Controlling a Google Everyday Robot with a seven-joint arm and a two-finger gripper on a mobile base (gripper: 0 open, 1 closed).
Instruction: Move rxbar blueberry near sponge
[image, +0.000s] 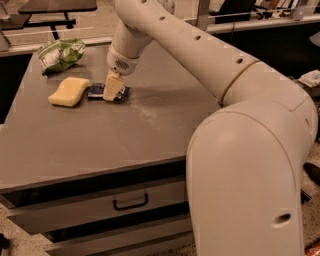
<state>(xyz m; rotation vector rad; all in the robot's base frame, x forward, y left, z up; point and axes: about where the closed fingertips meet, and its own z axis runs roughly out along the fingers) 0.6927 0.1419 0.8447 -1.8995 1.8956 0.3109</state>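
The rxbar blueberry (96, 91), a flat dark blue wrapper, lies on the grey table (150, 135) at the back left. Its left end is right beside the sponge (69, 91), a pale yellow block. My gripper (112, 92) comes down from the arm above and is opening over the middle of the bar, low at the table surface. The bar's right end (123, 93) shows on the other side of the gripper. The middle of the bar is hidden by the gripper.
A green-and-white snack bag (61, 54) lies at the table's back left corner, behind the sponge. A drawer with a dark handle (130, 202) sits under the table front. My large white arm body fills the right side of the view.
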